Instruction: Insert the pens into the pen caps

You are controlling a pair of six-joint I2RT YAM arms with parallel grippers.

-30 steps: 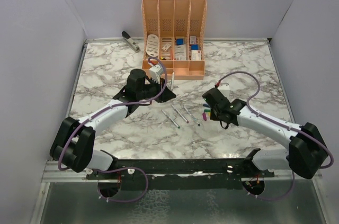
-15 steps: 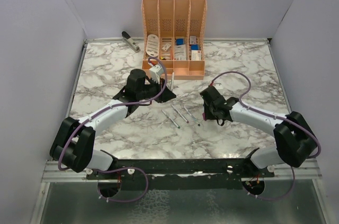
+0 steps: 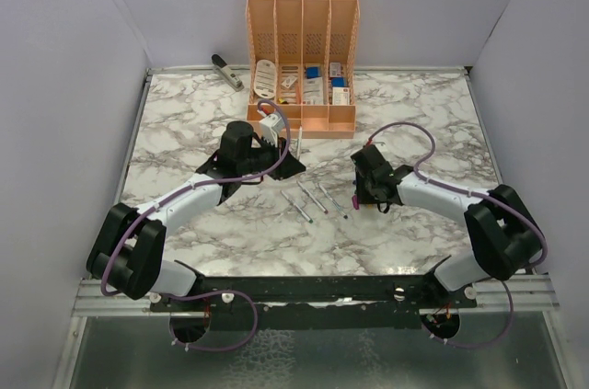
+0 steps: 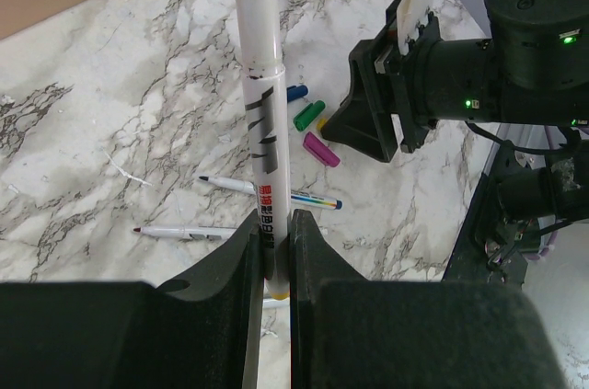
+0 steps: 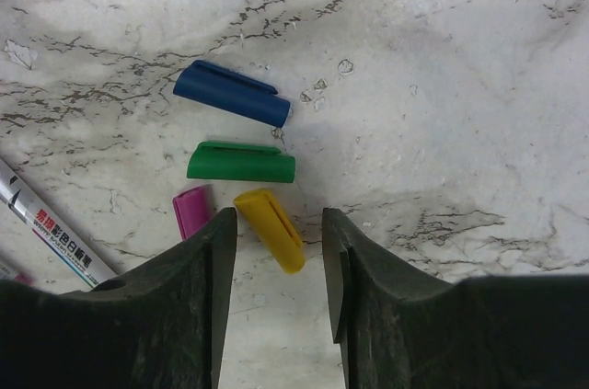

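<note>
While left end effector point(image 4: 273, 242) pinches a pen point(image 4: 258, 85), right end effector point(image 5: 278, 223) stands spread.
Yellow cap point(image 5: 269, 226) lies between its fingers point(image 5: 184, 297).

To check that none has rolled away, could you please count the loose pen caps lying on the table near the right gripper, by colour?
blue cap: 1
green cap: 1
yellow cap: 1
purple cap: 1
Total: 4
</note>
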